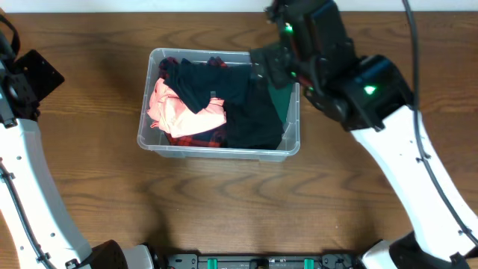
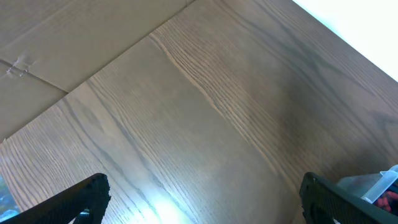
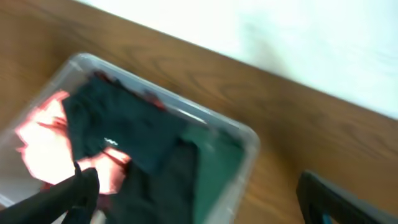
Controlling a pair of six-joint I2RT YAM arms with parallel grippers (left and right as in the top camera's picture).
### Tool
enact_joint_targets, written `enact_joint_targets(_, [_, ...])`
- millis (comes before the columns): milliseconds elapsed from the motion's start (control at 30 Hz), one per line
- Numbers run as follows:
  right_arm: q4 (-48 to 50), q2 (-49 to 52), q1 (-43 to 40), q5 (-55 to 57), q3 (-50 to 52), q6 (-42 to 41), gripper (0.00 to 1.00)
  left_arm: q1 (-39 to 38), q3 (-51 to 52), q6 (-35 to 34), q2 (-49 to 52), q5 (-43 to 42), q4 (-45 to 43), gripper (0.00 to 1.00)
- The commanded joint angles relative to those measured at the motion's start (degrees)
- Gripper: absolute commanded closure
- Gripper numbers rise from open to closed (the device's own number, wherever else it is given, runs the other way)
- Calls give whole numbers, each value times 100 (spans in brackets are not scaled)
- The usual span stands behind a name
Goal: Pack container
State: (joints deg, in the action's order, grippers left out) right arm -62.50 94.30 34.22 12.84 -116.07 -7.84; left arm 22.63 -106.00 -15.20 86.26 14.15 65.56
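Note:
The clear plastic container (image 1: pixel 154 143) stands mid-table, filled with clothes: a pink garment (image 1: pixel 175 110) at left, dark navy and black garments (image 1: pixel 231 97) across the middle, a green one (image 1: pixel 284 101) at right, red plaid (image 1: pixel 196 139) beneath. The right wrist view shows the container (image 3: pixel 245 163) from above, blurred. My right gripper (image 3: pixel 199 202) is open and empty above the container's right end. My left gripper (image 2: pixel 202 199) is open and empty over bare wood at the far left; the container's corner (image 2: pixel 380 184) shows at its right finger.
The wooden table's back edge meets a pale wall (image 3: pixel 280 37). A cardboard-coloured surface (image 2: pixel 68 37) lies beyond the table in the left wrist view. My right arm (image 1: pixel 373 97) reaches over the table's right side.

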Motion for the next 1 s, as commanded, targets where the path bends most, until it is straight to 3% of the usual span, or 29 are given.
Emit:
enact_joint_targets(0, [-214,-533,-286,697,-24,17,1,22,17,-13,24,87,0,2])
enact_joint_targets(467, [-1268,-2892,-1152,874,68,13,1,22,17,-13,24,87,0,2])
enact_joint_targets(600, [-1213,-3681,-1851,599,417,-278,1,22,17,-13,24,87,0,2])
enact_joint_targets(967, [341,-6358,-3563,103,3167,-584,1,22,17,-13,24,87,0,2])
